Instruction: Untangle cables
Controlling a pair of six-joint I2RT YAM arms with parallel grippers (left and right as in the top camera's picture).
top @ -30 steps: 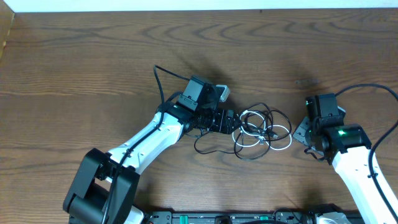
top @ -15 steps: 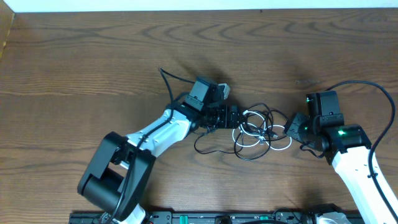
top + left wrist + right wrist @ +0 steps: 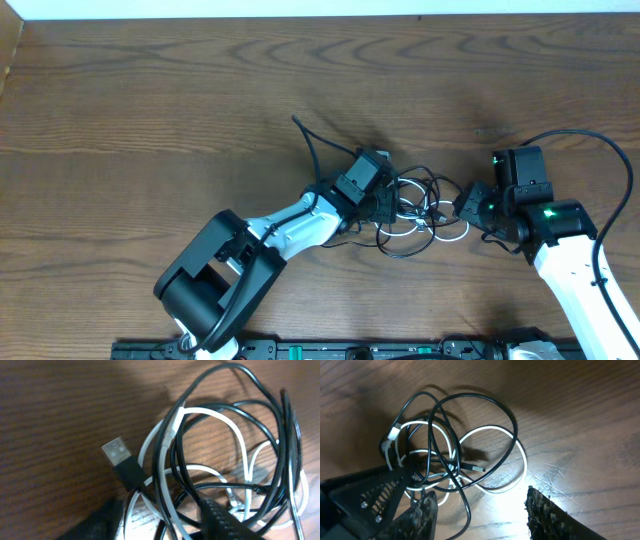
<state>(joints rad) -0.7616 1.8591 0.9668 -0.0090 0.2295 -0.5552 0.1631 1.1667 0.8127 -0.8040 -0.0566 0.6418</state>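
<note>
The cables [image 3: 428, 207] are a tangle of thin black and white loops on the wooden table. In the left wrist view the loops [image 3: 220, 455] fill the frame, with a black USB plug [image 3: 121, 460] lying at their left. My left gripper [image 3: 386, 206] is over the left side of the tangle. Its fingers [image 3: 160, 527] are open, with white and black strands passing between them. My right gripper [image 3: 468, 207] is open at the right edge of the tangle. In the right wrist view its fingers [image 3: 480, 517] are spread just short of the loops [image 3: 455, 445], and one black strand runs between them.
The wooden table [image 3: 150, 120] extends far left and back. A white wall edge [image 3: 300, 8] runs along the back. The left arm's own thick black wire [image 3: 308, 145] arcs up behind its wrist. The left gripper's body [image 3: 360, 495] shows in the right wrist view.
My left gripper has moved right, onto the left side of the tangle. My right gripper moved left to the tangle's right edge and has since stayed put.
</note>
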